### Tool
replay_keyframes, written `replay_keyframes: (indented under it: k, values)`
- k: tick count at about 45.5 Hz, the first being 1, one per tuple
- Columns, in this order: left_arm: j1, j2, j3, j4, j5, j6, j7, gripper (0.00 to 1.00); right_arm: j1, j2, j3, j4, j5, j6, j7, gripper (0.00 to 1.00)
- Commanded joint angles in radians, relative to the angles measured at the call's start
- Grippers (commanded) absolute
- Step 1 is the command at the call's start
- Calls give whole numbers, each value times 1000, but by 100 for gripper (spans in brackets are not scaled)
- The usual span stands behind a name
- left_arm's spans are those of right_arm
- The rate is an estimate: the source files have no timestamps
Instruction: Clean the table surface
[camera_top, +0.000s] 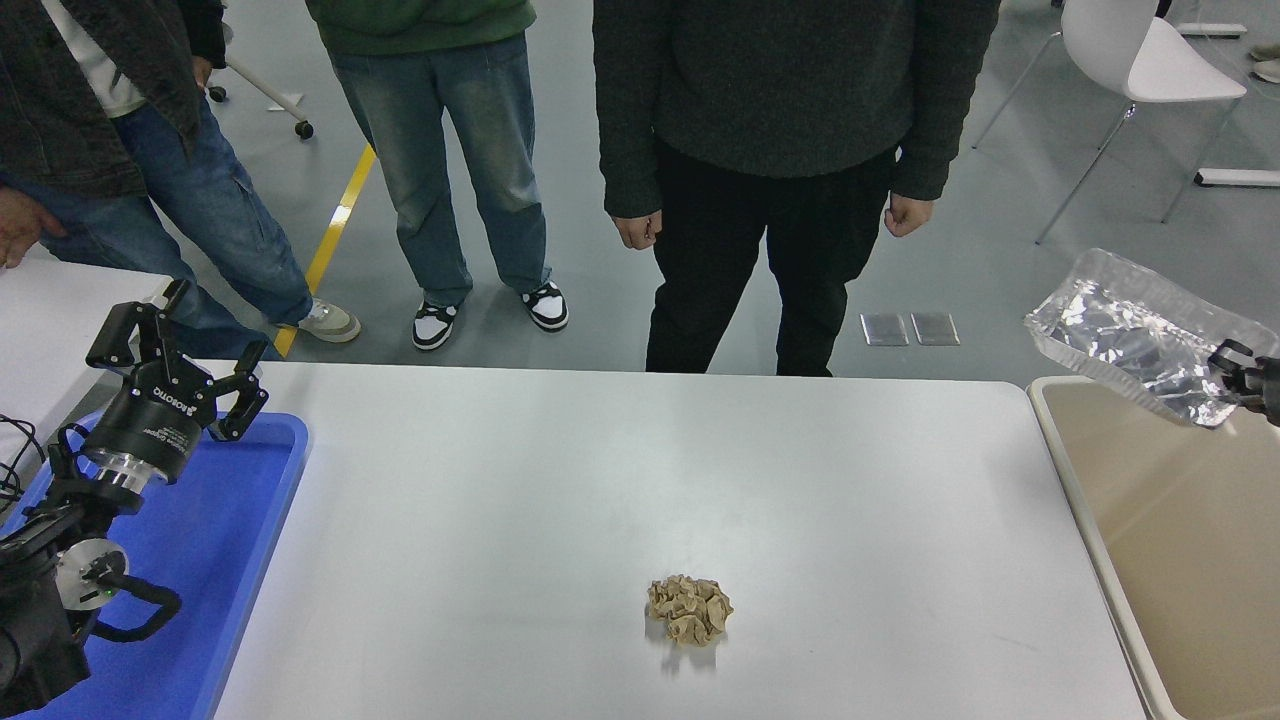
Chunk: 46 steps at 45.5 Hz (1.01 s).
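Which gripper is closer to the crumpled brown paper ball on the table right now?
Too close to call. The left gripper is parked open over the blue tray, left of the paper ball. The right gripper holds the foil tray above the beige bin.

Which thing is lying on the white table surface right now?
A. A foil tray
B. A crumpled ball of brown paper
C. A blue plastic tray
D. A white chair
B: the crumpled ball of brown paper sits alone on the table surface, while the foil tray is held in the air by the right gripper above the beige bin.
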Motion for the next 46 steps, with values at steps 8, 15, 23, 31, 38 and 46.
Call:
replay_keyframes:
  k: [8,15,23,31,38,46]
  values:
    - [0,0,0,0,0,0,0,100,-171,115,73,-195,180,-190,2,0]
    - [0,0,0,0,0,0,0,100,-208,141,73,-225,233,-272,2,0]
    - [0,0,0,0,0,0,0,100,-234,150,73,-225,339,-334,2,0]
    - [0,0,0,0,0,0,0,100,-255,175,73,-260,395,-371,0,0]
    - [0,2,0,0,0,0,0,100,-272,198,86,-291,444,-373,2,0]
    - [0,0,1,0,0,0,0,100,-274,199,115,-291,445,-373,0,0]
